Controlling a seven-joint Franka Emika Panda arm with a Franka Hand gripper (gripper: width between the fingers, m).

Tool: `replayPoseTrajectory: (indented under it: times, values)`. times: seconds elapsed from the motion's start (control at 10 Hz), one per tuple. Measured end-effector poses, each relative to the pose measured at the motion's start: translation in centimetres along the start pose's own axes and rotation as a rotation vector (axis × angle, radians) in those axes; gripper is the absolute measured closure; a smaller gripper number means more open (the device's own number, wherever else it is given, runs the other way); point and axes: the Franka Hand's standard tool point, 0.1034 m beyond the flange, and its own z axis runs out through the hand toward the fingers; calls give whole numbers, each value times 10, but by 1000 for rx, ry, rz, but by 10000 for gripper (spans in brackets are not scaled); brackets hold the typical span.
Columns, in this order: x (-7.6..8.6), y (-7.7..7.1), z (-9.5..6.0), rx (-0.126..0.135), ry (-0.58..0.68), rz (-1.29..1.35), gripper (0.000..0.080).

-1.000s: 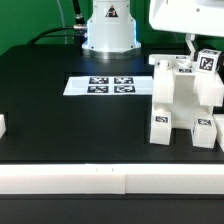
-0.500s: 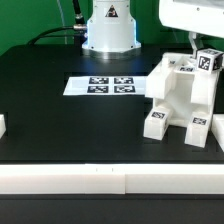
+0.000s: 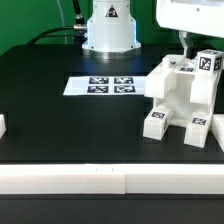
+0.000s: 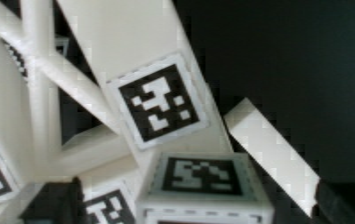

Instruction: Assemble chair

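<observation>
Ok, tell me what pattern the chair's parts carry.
Black-and-white square tags on the white chair, clearest in the wrist view.

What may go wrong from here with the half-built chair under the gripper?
1. The chair rests flat on the table. A push or a release by the gripper may shift it.
2. It stands close to the white rail in front of it, so a slide may knock it against that rail.
3. The pictures do not show whether the jaws hold the chair, so it might slip if it is lifted.
</observation>
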Motion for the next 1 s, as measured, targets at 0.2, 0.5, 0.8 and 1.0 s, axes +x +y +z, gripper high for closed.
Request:
replayPoseTrajectory:
  times: [0.2,0.5,0.8,1.0]
  values:
    - [0,1,0,-1,0,-151,151]
    - [1,2,1,-11,3,-376,150]
    - [2,1,0,-10,8,-641,150]
    - [2,0,-1,-10,9,-764,150]
